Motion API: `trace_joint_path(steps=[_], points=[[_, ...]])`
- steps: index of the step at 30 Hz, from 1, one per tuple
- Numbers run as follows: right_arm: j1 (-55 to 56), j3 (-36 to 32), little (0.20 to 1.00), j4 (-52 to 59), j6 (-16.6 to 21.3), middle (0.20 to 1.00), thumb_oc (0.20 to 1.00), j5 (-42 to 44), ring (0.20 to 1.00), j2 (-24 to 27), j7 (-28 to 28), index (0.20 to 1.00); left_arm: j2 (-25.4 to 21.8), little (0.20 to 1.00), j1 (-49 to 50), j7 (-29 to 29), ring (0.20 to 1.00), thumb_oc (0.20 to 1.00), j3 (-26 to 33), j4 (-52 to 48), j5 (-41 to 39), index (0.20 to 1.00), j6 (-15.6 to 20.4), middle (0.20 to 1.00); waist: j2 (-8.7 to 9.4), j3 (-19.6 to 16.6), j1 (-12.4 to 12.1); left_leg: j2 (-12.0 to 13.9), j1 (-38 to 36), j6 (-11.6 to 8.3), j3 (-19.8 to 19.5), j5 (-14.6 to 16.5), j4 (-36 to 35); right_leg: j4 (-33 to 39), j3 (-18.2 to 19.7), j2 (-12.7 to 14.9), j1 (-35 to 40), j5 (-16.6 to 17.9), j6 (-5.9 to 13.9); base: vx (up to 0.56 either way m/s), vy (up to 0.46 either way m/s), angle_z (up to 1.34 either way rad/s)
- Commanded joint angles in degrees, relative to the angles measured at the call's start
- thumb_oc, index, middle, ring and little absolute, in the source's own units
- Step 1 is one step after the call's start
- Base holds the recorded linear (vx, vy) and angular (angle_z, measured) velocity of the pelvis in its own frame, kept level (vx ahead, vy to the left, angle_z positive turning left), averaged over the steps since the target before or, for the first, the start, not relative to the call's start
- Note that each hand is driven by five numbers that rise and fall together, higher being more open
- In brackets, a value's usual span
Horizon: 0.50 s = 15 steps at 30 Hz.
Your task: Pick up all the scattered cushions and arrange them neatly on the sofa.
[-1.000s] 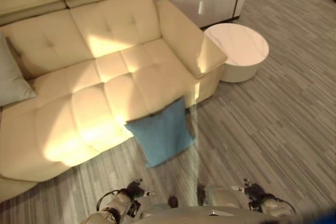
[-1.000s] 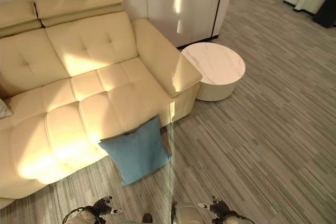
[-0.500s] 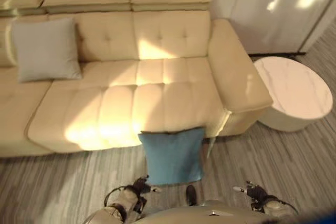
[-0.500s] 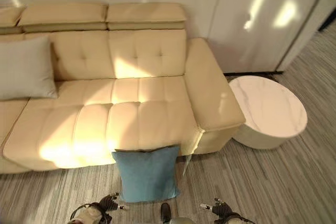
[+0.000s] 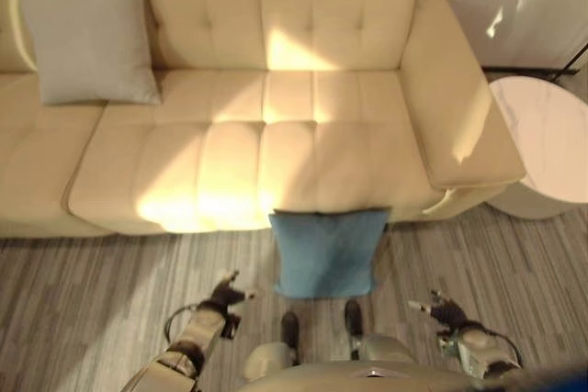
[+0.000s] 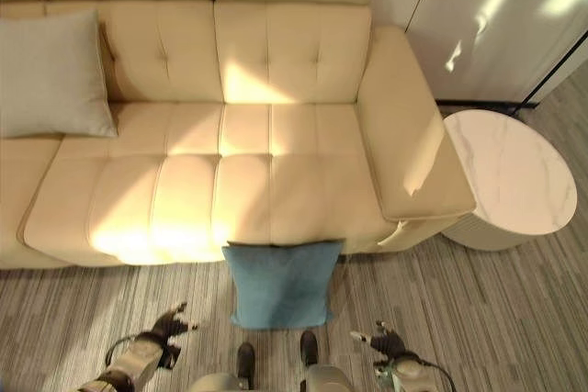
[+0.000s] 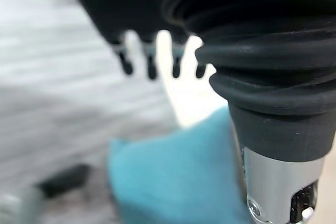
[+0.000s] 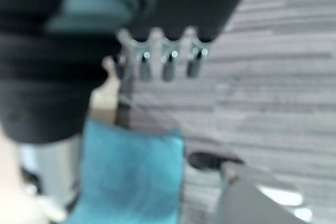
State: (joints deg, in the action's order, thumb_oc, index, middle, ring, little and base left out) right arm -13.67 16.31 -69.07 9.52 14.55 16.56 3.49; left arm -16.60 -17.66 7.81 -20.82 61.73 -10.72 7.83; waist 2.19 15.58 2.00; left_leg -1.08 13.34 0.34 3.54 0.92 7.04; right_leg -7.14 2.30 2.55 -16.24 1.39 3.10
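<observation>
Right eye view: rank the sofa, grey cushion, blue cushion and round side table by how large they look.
1. sofa
2. round side table
3. grey cushion and blue cushion: look alike; the blue one lies nearer the camera, so unsure.

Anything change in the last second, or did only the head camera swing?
Mostly the camera: the whole view turned to face the sofa square on. The blue cushion still leans on the sofa's front edge on the floor, the grey cushion still sits on the seat. The left hand has lifted slightly toward the blue cushion; the right hand stays low. Both are open, holding nothing.
</observation>
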Motion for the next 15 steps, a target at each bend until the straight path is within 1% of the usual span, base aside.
trace_joint_path(steps=[1,2,5,6,7,10,11,12,13,14,15], points=[[-0.56,2.18,1.000,3.13,1.56,1.000,1.000,1.86,1.000,2.30,4.73,1.000,1.36,1.000,-4.39,4.56,1.000,1.000,-1.36,-0.12,-6.41,1.000,3.95,1.000,0.25,0.24,0.48,0.16,6.31,-2.64,-0.84,0.38,3.26,-7.47,0.94,-1.19,-8.51,-1.16,2.15,-0.20,-0.034,0.13],[-0.59,2.18,1.000,3.12,1.56,1.000,1.000,1.86,1.000,2.29,4.73,1.000,1.36,1.000,-4.41,4.56,1.000,1.000,-1.35,-0.11,-6.42,1.000,3.95,1.000,0.24,0.03,0.54,0.14,6.65,-2.64,-0.88,0.41,3.41,-7.58,0.91,-1.17,-8.82,-1.18,2.15,-0.15,-0.038,0.08],[-4.75,2.66,1.000,6.08,2.33,1.000,1.000,3.34,1.000,3.67,7.46,1.000,0.44,1.000,-8.89,6.66,1.000,1.000,-2.29,-1.90,-9.12,1.000,5.26,1.000,-0.28,0.16,1.20,0.47,15.66,-3.01,-1.35,-0.10,7.62,-10.95,0.40,-0.82,-16.88,-1.18,2.07,-0.16,-0.045,0.03],[-7.13,2.98,1.000,8.60,3.00,1.000,1.000,4.30,1.000,4.47,9.22,1.000,-0.06,1.000,-11.20,7.97,1.000,1.000,-2.63,-3.43,-10.87,1.000,6.02,1.000,-0.82,0.69,1.62,0.72,20.50,-3.38,-1.79,-0.42,9.84,-12.79,0.62,-0.61,-21.28,-1.10,2.10,-0.20,-0.052,-0.01],[-9.28,3.29,1.000,9.49,3.31,1.000,1.000,4.51,1.000,5.06,10.14,1.000,-0.17,1.000,-12.88,8.77,1.000,1.000,-2.90,-4.07,-11.66,1.000,6.42,1.000,-1.29,0.94,1.65,1.01,23.40,-3.47,-1.96,-0.30,11.10,-14.49,0.67,-0.57,-24.43,-1.35,2.06,-0.17,-0.034,0.06],[-12.92,3.89,1.000,11.80,4.16,1.000,1.000,4.70,1.000,6.17,12.28,1.000,-0.99,1.000,-15.76,10.36,1.000,1.000,-2.90,-5.28,-12.52,1.000,6.55,1.000,-1.99,1.46,1.83,1.79,30.92,-3.68,-2.24,-0.28,15.02,-18.34,1.03,-0.28,-31.52,-1.78,1.81,-0.09,-0.028,0.10],[-15.01,3.95,1.000,11.74,4.25,1.000,1.000,4.87,1.000,6.93,13.14,1.000,-1.52,1.000,-17.23,11.32,1.000,1.000,-3.04,-5.12,-12.45,1.000,6.53,1.000,-2.27,1.75,1.87,1.87,33.43,-3.65,-2.49,0.02,16.54,-19.94,1.35,-0.33,-34.03,-2.05,1.73,0.01,-0.033,0.01],[-17.33,4.36,1.000,13.14,4.58,1.000,1.000,5.07,1.000,7.89,13.85,1.000,-2.33,1.000,-19.23,11.97,1.000,1.000,-2.88,-4.31,-12.42,1.000,6.12,1.000,-2.50,2.15,2.06,2.33,36.56,-3.87,-2.86,1.99,19.08,-22.75,1.59,-0.20,-37.14,-4.07,1.75,0.00,0.000,0.00],[-19.25,4.65,1.000,12.65,4.62,1.000,1.000,4.99,1.000,8.51,14.30,1.000,-2.87,1.000,-20.60,12.66,1.000,1.000,-2.83,-3.53,-12.14,1.000,5.90,1.000,-2.60,2.47,2.18,2.49,38.93,-3.83,-3.03,2.32,20.59,-24.42,1.84,-0.16,-39.57,-4.23,1.74,0.03,-0.051,0.01],[-23.91,5.04,1.000,12.01,4.85,1.000,1.000,5.36,1.000,10.12,15.27,1.000,-4.49,1.000,-24.62,13.58,1.000,1.000,-2.13,-1.02,-13.22,1.000,5.23,1.000,-2.71,3.27,2.11,2.61,44.37,-3.72,-3.39,2.68,23.71,-27.81,2.06,0.01,-44.77,-4.73,1.75,-0.02,-0.034,0.06],[-25.51,5.16,1.000,12.02,4.97,1.000,1.000,5.61,1.000,10.84,15.38,1.000,-5.15,1.000,-25.81,13.63,1.000,1.000,-1.76,-0.39,-13.84,1.000,5.07,1.000,-2.74,3.50,2.08,2.56,46.18,-3.64,-3.51,2.93,24.82,-28.50,2.18,0.01,-46.32,-4.84,1.80,0.01,-0.043,0.07]])
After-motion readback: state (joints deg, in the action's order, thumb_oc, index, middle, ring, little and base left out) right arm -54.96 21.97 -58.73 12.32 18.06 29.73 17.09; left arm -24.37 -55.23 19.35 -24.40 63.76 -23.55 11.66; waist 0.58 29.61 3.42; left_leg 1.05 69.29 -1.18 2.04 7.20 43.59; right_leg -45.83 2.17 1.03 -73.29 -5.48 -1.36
